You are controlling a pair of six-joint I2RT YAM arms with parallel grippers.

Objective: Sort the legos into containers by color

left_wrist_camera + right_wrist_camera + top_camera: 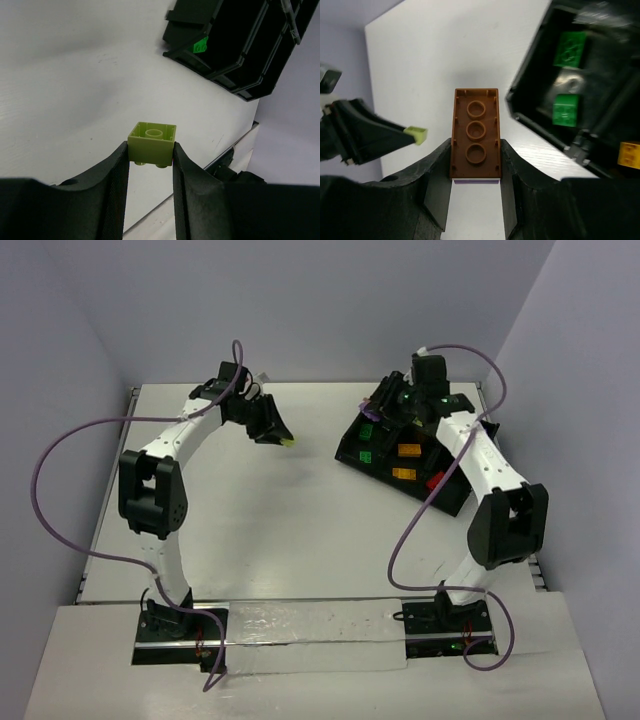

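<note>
My left gripper (pixel 150 151) is shut on a yellow-green lego (pixel 152 140), held upside down above the white table; in the top view it (pixel 289 441) is at the gripper tip, left of the black tray (pixel 346 451). My right gripper (pixel 475 162) is shut on a long brown lego (pixel 475 134), underside up, with a thin purple plate stuck beneath. It hangs by the tray's left edge (pixel 529 95). The tray holds green legos (pixel 565 110), orange legos (pixel 409 450) and a red one (pixel 436 480) in separate compartments.
The tray sits tilted at the back right of the table, under the right arm (pixel 470 455). In the right wrist view the left gripper's finger (pixel 367 137) shows at the left. Purple cables loop beside both arms. Walls close the table's left, back and right.
</note>
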